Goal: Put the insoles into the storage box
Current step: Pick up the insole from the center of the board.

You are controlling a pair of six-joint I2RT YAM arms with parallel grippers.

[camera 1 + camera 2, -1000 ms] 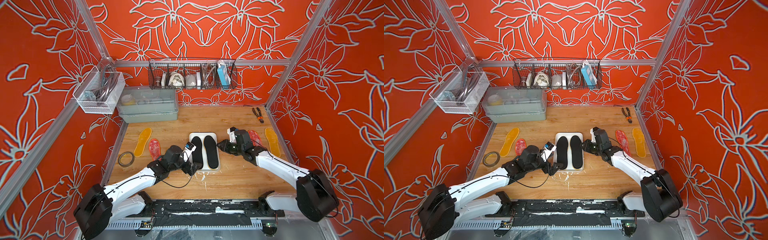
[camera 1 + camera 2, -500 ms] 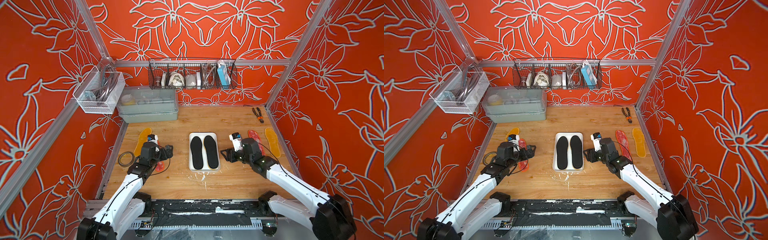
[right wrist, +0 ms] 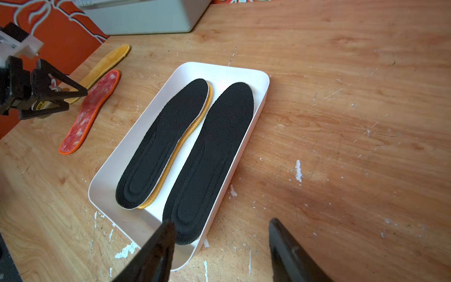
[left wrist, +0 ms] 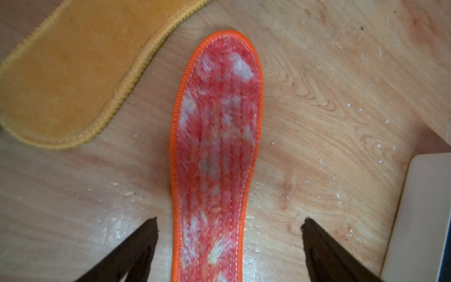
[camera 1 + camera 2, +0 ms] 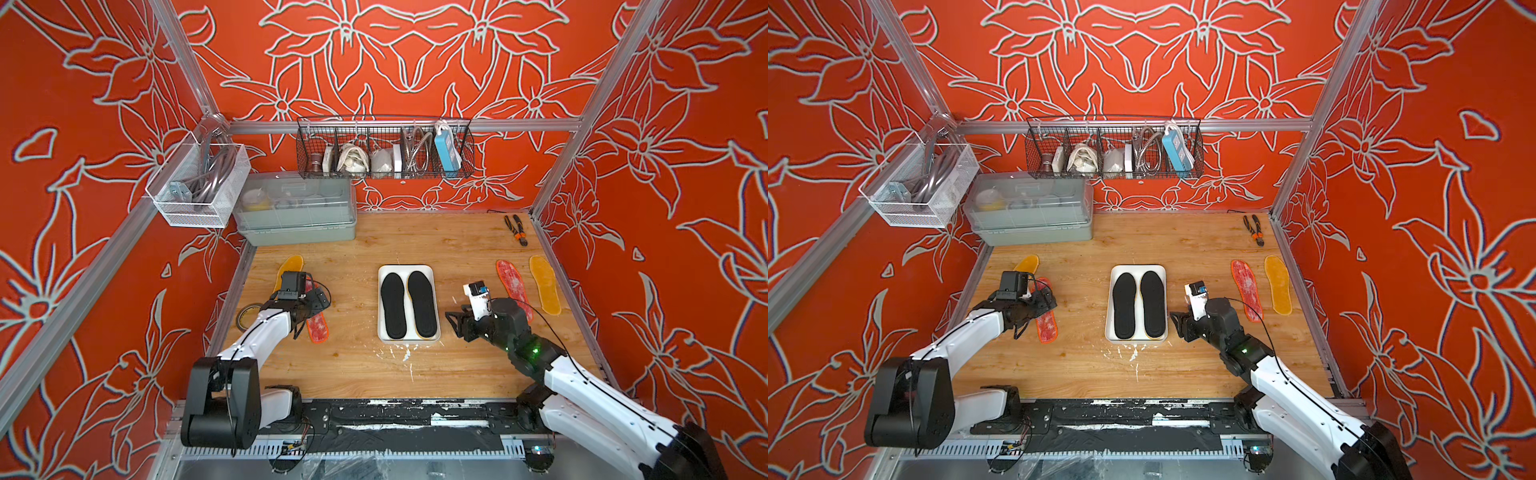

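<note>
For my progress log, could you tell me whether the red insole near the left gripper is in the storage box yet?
Out: the red insole lies flat on the wooden table, apart from the storage box.

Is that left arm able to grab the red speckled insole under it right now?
Probably yes: the left gripper hangs open over the red insole, a finger either side, with nothing lying on it.

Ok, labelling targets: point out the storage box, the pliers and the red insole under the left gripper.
storage box [image 5: 406, 269], in a top view, bare far rim.
pliers [image 5: 516, 231], in a top view, middle.
red insole [image 4: 217, 136], left wrist view, mottled centre.
</note>
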